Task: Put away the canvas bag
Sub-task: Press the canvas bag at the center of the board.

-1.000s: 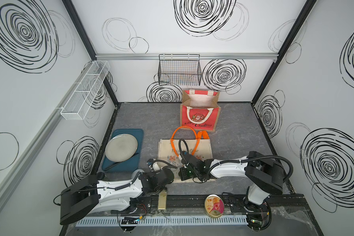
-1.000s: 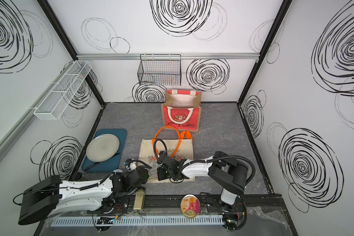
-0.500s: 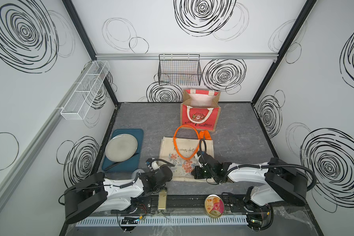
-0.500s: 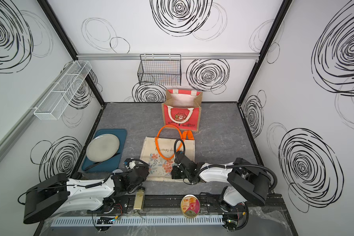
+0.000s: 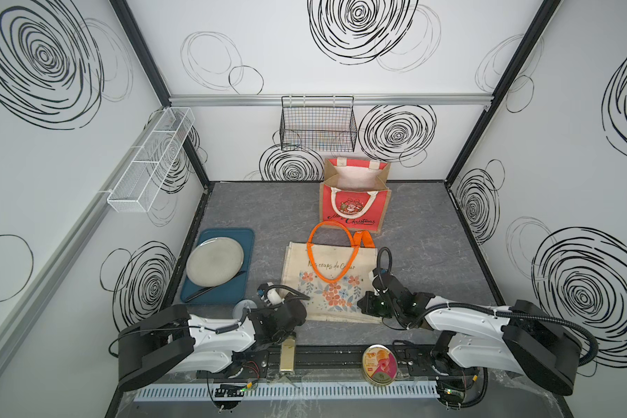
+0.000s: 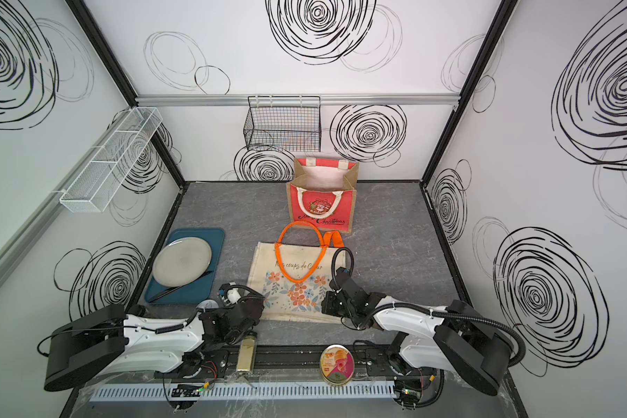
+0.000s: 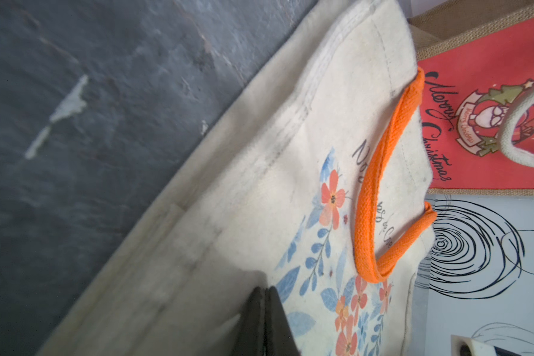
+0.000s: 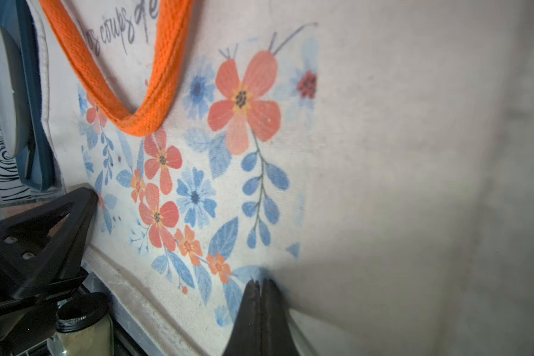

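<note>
Pressing on the canvas bag (image 5: 297,260) are left hand (image 7: 264,289) and right hand (image 8: 259,282).

The canvas bag (image 5: 326,286): cream woven cloth, matt, slightly soiled; its orange handle (image 7: 381,172), coarse ribbed webbing. The red bag (image 5: 352,213): rough jute sides, smooth printed front. The tabletop (image 5: 261,206): grey, matt, stone-patterned. The wire basket (image 5: 317,126): black metal. The plate (image 5: 215,260): faintly glossy, on a smooth blue plastic tray (image 5: 239,289).

Grey plate (image 5: 215,261) and black knife (image 5: 200,294) on blue tray (image 5: 232,296), round tin (image 5: 379,364), glass jar (image 5: 287,353), white mesh wall rack (image 5: 149,163)
</note>
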`<state>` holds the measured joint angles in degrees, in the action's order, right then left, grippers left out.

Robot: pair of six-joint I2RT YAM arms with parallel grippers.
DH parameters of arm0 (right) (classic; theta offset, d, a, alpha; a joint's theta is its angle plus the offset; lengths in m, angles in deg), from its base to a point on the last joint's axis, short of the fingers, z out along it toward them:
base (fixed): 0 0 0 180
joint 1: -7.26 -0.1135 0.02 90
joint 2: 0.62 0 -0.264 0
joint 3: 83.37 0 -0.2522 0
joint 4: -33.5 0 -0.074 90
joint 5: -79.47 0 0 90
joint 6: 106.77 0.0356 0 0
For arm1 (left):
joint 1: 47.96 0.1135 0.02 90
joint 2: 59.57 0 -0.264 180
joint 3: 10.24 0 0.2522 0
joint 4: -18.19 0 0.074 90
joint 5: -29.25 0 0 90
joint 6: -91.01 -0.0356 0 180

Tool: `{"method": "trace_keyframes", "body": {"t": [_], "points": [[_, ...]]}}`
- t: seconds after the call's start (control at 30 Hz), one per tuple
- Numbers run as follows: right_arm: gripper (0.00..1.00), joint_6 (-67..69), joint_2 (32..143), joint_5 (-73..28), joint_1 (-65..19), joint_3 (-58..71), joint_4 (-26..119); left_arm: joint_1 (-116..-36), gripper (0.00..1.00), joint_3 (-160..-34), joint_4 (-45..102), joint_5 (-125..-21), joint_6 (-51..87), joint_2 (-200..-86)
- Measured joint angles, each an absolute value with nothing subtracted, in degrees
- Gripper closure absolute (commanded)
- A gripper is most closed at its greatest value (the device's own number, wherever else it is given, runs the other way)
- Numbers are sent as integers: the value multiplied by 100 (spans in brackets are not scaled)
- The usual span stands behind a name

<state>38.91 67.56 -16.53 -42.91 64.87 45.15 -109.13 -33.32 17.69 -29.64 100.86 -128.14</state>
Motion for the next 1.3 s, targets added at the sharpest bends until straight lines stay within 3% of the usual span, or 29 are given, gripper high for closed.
{"method": "trace_keyframes", "body": {"t": [0.5,0.57,0.63,0.73,0.8,0.97,1.07,1.2,1.3], "points": [[100,4227,6520,-744,-4381,5904,6174,-11212,89,-3634,2728,-2664,10274,-12495],[100,4186,6516,-558,-4361,5764,6500,-11201,86,-3682,2977,-2607,10215,-12397],[99,4079,6546,-355,-4346,5576,6880,-11173,74,-3682,3130,-2603,10143,-12259],[65,3880,6719,-110,-4252,5171,7385,-11166,55,-3745,3360,-2524,9935,-11909],[53,3683,6806,-16,-4180,4940,7496,-11168,50,-3918,3614,-2424,9738,-11689],[33,3211,6837,-23,-4022,4487,7383,-10924,45,-4561,3694,-2297,9013,-11402],[17,2822,6894,-67,-4007,4291,6950,-10563,32,-4530,2805,-2625,8383,-11405],[0,2326,7169,-438,-3981,4245,6185,-10036,1,-4176,1262,-3383,8115,-11824],[0,2116,7565,-650,-4090,4184,6049,-9999,1,-4443,1319,-3484,7966,-12290]]}}
